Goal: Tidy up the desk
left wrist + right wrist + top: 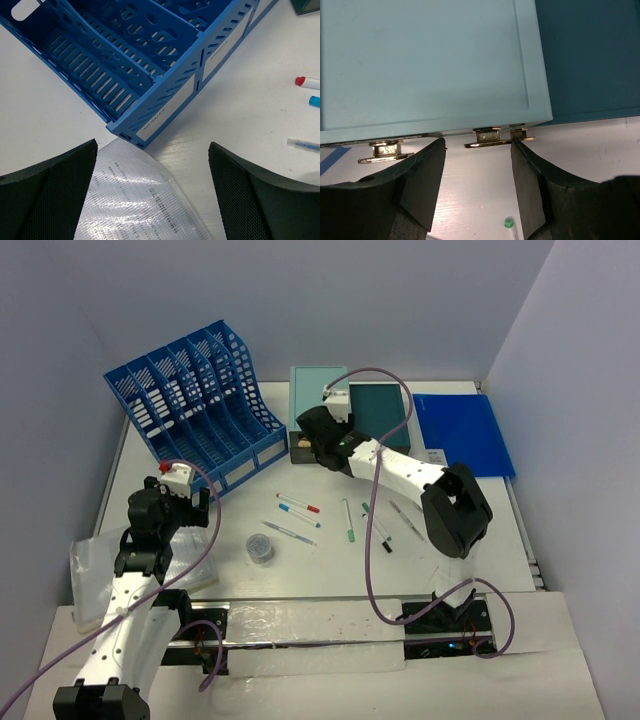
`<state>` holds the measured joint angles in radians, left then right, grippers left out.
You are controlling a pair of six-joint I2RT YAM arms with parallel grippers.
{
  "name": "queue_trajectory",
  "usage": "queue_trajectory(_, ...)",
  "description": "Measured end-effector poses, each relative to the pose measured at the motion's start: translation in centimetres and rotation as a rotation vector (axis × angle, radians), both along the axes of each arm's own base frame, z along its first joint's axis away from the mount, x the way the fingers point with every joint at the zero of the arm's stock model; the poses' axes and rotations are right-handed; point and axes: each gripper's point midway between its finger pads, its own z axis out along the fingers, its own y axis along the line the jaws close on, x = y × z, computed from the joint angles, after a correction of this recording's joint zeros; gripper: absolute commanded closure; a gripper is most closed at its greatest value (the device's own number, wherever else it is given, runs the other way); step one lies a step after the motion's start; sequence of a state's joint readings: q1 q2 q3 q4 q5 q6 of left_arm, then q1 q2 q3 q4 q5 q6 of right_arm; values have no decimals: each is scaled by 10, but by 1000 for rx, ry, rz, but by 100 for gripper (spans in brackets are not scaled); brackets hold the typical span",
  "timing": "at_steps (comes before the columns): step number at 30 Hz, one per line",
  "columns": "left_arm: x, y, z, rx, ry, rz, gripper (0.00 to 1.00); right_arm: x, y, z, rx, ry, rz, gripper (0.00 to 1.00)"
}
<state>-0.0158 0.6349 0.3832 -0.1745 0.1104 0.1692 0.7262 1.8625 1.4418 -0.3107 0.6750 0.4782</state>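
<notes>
White tabletop (pixel 320 575) beneath everything, pens (pixel 298 505) loose at centre. Right hand (pixel 477 145) parted around brass pull (pixel 487 136) on pale teal box (pixel 430 60); left hand (pixel 152 146) wide open over plastic sleeve (pixel 135 195). Risk: slipping off thin pull, or dragging whole box forward.

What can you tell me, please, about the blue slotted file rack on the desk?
The blue slotted plastic file rack stands upright at the white desk's far left, set diagonally. Dividers form several slots, empty where visible; pale label strips line its low front. A clear plastic sleeve's corner reaches its near corner.
</notes>
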Motion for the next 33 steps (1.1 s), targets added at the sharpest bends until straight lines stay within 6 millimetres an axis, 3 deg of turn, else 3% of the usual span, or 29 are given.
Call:
queue_trajectory(6,0,0,-2,0,9,0,2,1,-5,0,-7,0,-12,51)
queue_trajectory(19,0,0,-2,0,7,0,2,6,-8,-1,7,-8,-20,52)
queue_trajectory(27,0,0,-1,0,4,0,2,10,-9,-2,23,-25,-21,82)
queue_trajectory(33,0,0,-1,0,3,0,2,-2,-9,-3,66,-41,4,84)
